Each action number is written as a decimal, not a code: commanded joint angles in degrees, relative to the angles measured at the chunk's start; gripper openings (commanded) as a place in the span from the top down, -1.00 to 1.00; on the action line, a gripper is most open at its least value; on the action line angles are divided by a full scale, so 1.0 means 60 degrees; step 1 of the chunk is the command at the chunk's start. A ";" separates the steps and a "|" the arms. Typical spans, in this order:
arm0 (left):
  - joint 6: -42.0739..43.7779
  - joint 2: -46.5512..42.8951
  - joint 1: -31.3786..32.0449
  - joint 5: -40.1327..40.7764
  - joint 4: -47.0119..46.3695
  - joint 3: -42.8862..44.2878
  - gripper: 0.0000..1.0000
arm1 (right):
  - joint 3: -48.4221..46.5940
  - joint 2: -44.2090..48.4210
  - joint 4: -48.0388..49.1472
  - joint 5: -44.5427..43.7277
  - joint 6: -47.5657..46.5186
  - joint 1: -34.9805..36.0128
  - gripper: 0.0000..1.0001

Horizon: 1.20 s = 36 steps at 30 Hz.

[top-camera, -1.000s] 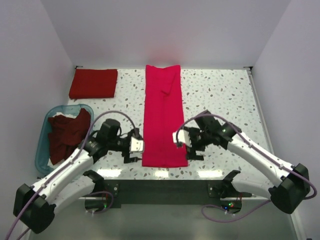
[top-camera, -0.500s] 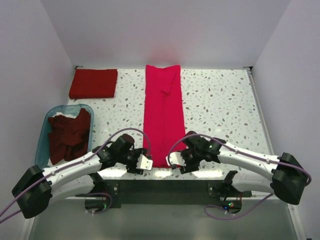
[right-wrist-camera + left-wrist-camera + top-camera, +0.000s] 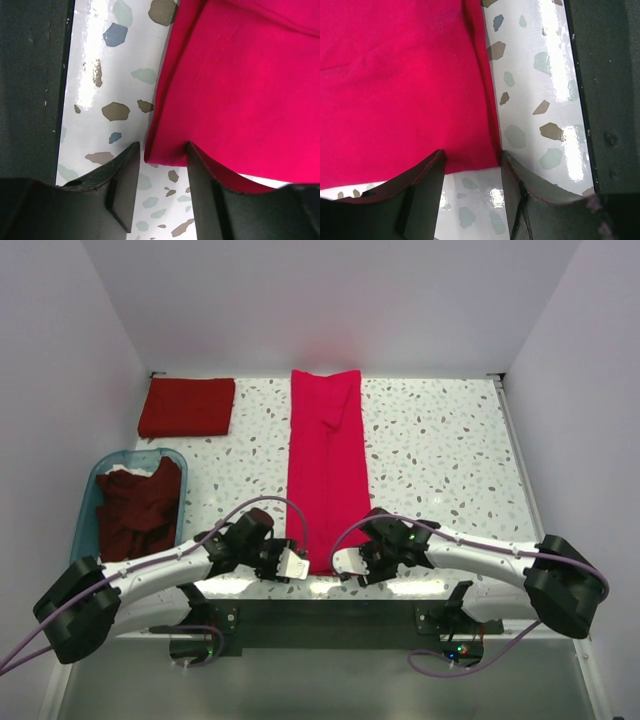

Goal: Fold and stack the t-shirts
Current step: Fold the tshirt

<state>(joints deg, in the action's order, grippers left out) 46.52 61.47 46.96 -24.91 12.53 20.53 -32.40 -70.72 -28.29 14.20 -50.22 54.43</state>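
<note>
Judging from the bottom of the top view, the work sits mid-fold. The left tool (image 3: 298,567) and the right tool (image 3: 343,564) each straddle a near corner of the bright crimson-pink t-shirt (image 3: 328,470). That shirt lies as a long narrow strip running up the middle of the speckled white desk (image 3: 440,440). Both wrist views show the fingers (image 3: 420,190) parted with the hem corner between them and nothing clamped yet. The strip likely needs folding end over end.

At left centre, the translucent blue plastic tub (image 3: 86,510) holds crumpled maroon t-shirts (image 3: 135,510), none folded. At upper left lies one dark red t-shirt (image 3: 187,406) folded into a rectangle, apparently the stack's start.

How many shirts the tub holds cannot be told, nor whether either tool's lower finger is under the cloth.
</note>
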 commanded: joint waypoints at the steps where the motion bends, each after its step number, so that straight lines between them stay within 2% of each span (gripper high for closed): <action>1: 0.0362 0.0344 0.0025 0.0181 -0.0477 -0.0156 -0.04 | 0.0273 -0.0298 0.0540 -0.0432 -0.0200 0.0054 0.12; 2: 0.0318 0.0374 0.0039 0.0254 -0.0550 -0.0170 -0.01 | 0.0317 -0.0342 0.0628 -0.0505 -0.0142 0.0054 0.15; 5: 0.0361 0.0565 0.0040 0.0269 -0.0654 -0.0098 0.22 | 0.0390 -0.0430 0.0731 -0.0608 0.0005 0.0068 0.45; 8: 0.0522 0.0478 0.0039 0.0080 -0.0610 -0.0083 0.42 | 0.0522 -0.0270 0.0862 -0.0608 0.0166 0.0068 0.64; 11: 0.0611 0.0200 0.0054 -0.0358 -0.0201 0.0063 0.63 | 0.0537 0.0008 0.0820 -0.0448 0.0269 0.0097 0.98; 15: 0.0435 -0.0385 0.0420 -0.0843 0.0809 0.0400 0.97 | 0.0420 0.0827 0.0322 -0.0082 0.0546 0.0506 1.00; 19: -0.0164 -0.0942 0.0830 -0.1166 0.1674 0.0955 1.00 | -0.0222 0.1604 -0.0540 0.0475 0.1715 0.0947 1.00; 23: -0.0547 -0.1368 0.0583 -0.1195 0.2245 0.1513 1.00 | -0.0488 0.1927 -0.0719 0.0169 0.1574 0.0729 1.00; 27: 0.0125 -0.0902 -0.1024 -0.1722 0.2699 0.2157 1.00 | -0.0970 0.1724 -0.1026 0.0724 0.0813 -0.0486 1.00; 29: 0.0711 -0.0448 -0.1394 -0.1796 0.2833 0.2699 1.00 | -0.1380 0.1490 -0.1071 0.0973 0.0256 -0.1204 1.00; 33: 0.1121 0.0914 -0.2593 -0.2206 0.2467 0.3577 1.00 | -0.2405 0.0176 -0.0983 0.1587 -0.0739 -0.2405 1.00; 36: 0.1444 0.2129 -0.3401 -0.2514 0.2467 0.4761 1.00 | -0.3647 -0.0967 -0.1026 0.2013 -0.1427 -0.3371 1.00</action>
<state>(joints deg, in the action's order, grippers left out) 51.16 69.97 30.24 -36.18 27.55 42.74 -47.64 -71.72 -34.30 21.19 -52.01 38.15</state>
